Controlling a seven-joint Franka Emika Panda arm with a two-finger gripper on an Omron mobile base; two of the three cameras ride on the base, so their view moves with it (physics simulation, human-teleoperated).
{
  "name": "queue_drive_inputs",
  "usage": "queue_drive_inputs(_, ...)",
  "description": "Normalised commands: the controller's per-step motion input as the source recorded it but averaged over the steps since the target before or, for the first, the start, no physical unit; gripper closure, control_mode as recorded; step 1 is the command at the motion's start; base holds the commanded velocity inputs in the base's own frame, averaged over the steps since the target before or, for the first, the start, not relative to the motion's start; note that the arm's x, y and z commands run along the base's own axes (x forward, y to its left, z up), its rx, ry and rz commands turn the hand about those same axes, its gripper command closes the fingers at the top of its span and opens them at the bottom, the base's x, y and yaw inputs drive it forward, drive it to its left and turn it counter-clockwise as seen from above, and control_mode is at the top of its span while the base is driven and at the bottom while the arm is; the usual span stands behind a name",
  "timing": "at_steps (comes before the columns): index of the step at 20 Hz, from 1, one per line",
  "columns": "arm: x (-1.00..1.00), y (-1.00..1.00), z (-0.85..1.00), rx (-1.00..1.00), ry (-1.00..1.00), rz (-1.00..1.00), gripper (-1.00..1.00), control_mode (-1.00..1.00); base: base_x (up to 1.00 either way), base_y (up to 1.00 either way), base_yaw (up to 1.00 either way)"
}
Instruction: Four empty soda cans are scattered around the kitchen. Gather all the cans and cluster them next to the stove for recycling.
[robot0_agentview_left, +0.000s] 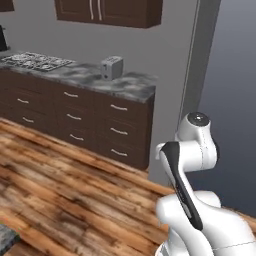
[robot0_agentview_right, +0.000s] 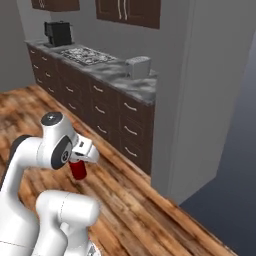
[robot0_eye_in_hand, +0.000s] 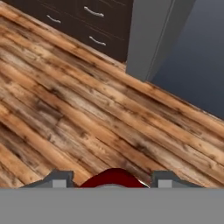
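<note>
The wooden floor (robot0_agentview_left: 60, 185) fills the lower left of the left base view and most of the hand view. A grey wall (robot0_agentview_right: 200, 90) stands at the right of the right base view, with a dark opening beside it. Dark brown cabinets (robot0_agentview_left: 75, 117) with silver handles run across the upper left of the left base view, and the marbled grey counter (robot0_agentview_left: 130, 86) lies on top of them. The stove (robot0_agentview_left: 36, 61) is set into the counter at the upper left of that view; in the right base view it is at the top centre. A dark coffee machine (robot0_agentview_right: 57, 34) stands on the counter to the left of the stove in the right base view. A silver toaster (robot0_agentview_left: 111, 67) stands on the counter to the right of the stove, apart from it. The end effector (robot0_agentview_right: 79, 162) is clenched on a red soda can (robot0_agentview_right: 78, 170), which hangs above the floor at the lower left of the right base view, well apart from the stove.
</note>
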Motion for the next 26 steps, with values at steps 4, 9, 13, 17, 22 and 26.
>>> queue_drive_inputs(4, 0.00, 0.00, 0.00, 0.00, 0.00, 0.00, 1.00, 1.00, 0.87, -0.32, 0.16)
queue_drive_inputs(9, 0.00, 0.00, 0.00, 0.00, 0.00, 0.00, 1.00, 1.00, 0.84, -0.05, 0.20)
queue_drive_inputs(13, 0.00, 0.00, 0.00, 0.00, 0.00, 0.00, 1.00, 1.00, 0.86, -0.01, 0.22)
queue_drive_inputs(17, 0.00, 0.00, 0.00, 0.00, 0.00, 0.00, 1.00, 1.00, 0.74, 0.25, 0.16)
queue_drive_inputs(22, 0.00, 0.00, 0.00, 0.00, 0.00, 0.00, 1.00, 1.00, 0.86, 0.67, 0.06)
queue_drive_inputs(26, 0.00, 0.00, 0.00, 0.00, 0.00, 0.00, 1.00, 1.00, 1.00, 0.44, 0.01)
